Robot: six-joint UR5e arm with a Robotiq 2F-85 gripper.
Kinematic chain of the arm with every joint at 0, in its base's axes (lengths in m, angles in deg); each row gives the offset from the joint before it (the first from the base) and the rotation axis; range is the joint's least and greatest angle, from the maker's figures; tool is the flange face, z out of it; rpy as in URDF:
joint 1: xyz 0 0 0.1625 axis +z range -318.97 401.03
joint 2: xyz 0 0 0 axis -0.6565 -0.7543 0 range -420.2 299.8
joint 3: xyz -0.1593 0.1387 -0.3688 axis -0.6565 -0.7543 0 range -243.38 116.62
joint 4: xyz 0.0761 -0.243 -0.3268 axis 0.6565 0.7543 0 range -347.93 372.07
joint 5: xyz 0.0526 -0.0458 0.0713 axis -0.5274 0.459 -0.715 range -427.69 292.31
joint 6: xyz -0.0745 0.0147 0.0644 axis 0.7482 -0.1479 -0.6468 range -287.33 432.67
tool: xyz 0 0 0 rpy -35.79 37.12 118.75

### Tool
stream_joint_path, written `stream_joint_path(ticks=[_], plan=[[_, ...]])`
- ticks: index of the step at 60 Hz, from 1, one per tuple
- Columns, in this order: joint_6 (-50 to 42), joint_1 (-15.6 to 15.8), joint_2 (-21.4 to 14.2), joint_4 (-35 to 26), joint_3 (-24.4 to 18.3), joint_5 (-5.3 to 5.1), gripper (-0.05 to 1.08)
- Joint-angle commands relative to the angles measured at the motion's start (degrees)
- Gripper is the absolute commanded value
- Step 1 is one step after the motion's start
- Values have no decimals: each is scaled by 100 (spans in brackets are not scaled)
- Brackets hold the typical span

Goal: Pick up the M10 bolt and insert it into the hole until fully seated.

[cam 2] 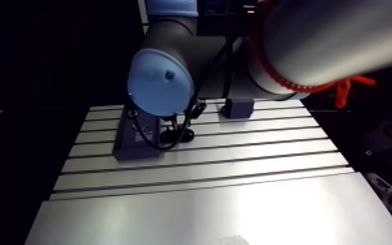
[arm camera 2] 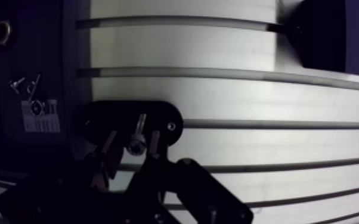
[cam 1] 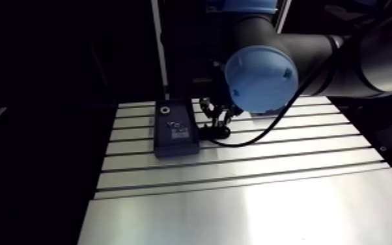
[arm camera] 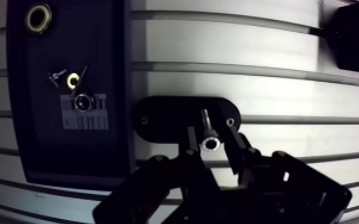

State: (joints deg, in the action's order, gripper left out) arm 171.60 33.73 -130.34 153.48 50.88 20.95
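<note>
Slotted table [arm camera: 229, 47], tool [arm camera: 212, 134] straddling bolt [arm camera: 209, 143], dark block [arm camera: 101, 71] beside

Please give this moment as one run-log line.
gripper open | astride upright silver bolt | bolt in black oval holder, not lifted

Arm view: set high on the upper link, looking down and forward over the slotted surface [cam 1: 238, 195] from well back. Wrist view: close above the tool [arm camera: 212, 140], facing down. Both views take in the dark plate [cam 1: 174, 135] beside it.
</note>
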Motion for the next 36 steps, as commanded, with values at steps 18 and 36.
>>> stream_joint_path(ticks=[18,36], plan=[[0,0,15,-19,5,-9,63],[0,0,23,-20,5,-9,65]])
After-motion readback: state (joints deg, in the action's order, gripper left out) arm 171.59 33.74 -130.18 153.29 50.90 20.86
